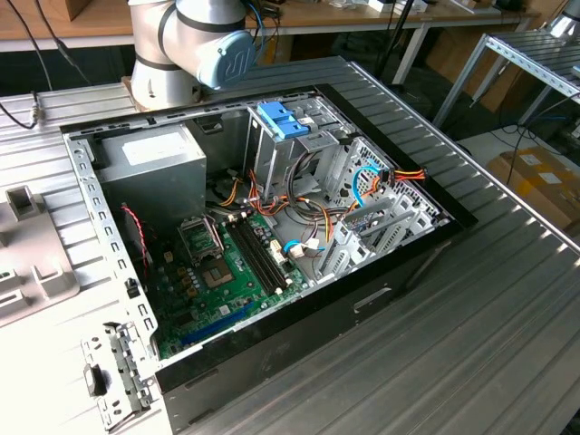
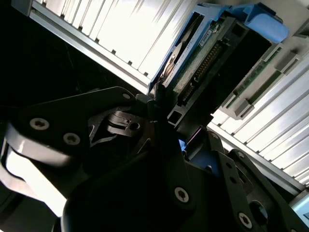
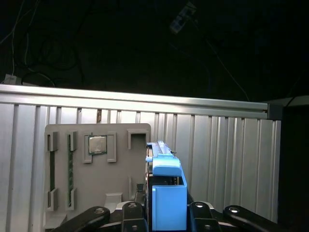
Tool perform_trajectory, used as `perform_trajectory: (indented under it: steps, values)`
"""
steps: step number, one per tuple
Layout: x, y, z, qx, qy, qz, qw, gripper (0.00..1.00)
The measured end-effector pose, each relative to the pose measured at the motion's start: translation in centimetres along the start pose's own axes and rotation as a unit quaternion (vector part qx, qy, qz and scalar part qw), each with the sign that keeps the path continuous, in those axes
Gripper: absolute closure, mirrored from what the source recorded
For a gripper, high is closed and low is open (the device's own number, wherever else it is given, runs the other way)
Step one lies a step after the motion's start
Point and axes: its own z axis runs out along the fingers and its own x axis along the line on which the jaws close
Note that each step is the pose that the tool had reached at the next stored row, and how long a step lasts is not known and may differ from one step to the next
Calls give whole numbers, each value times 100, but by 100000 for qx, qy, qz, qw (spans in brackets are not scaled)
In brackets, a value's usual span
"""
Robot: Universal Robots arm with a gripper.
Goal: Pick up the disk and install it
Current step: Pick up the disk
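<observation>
Gripper [image 2: 159,116] is clamped on the disk [image 3: 168,193], a finger pressing each broad face near one end. The drive stands on edge and points away from the wrist, over the ribbed metal bench [image 3: 217,145]. Just beyond it lies a grey moulded tray [image 3: 96,193] with a processor chip [image 3: 97,144] seated in one pocket; I can't tell whether the disk's far end touches anything. Step in hand reads as the carry after pickup. Judgement: the grip is short and close to one end, so the long free end may lever and slip. Slow wrist turns and a drive kept square to the fingers would suit. The plastic frame will likely flex before the metal body does. Looks: light-blue carrier frames a grey drive, with a brighter blue end tab [image 2: 264,21] at the far end. In the second wrist view the green circuit board [image 2: 193,67] and a row of connector pins [image 2: 208,59] face outward. In the exterior view the open computer case [image 1: 299,326] lies on the bench, with a blue plastic piece [image 1: 278,120] on top of its drive cage [image 1: 304,159]. Loose cables [image 1: 304,213] crowd beside it.
</observation>
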Motion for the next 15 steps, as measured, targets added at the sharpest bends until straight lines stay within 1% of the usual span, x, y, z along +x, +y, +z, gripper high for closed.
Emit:
perform_trajectory:
  steps: [4, 6, 11, 12, 14, 15]
  values:
    - [-4, 1, -33, 1, -51, -2, 100000, 64]
    - [-8, 3, -60, 4, -80, -2, 100000, 64]
    - [-13, 4, -100, 1, -85, -4, 100000, 64]
    - [-17, 6, -133, 7, -97, -4, 100000, 64]
    - [-31, 10, -240, 8, -132, -7, 100000, 64]
    - [-37, 12, -284, 5, -154, -5, 100000, 64]
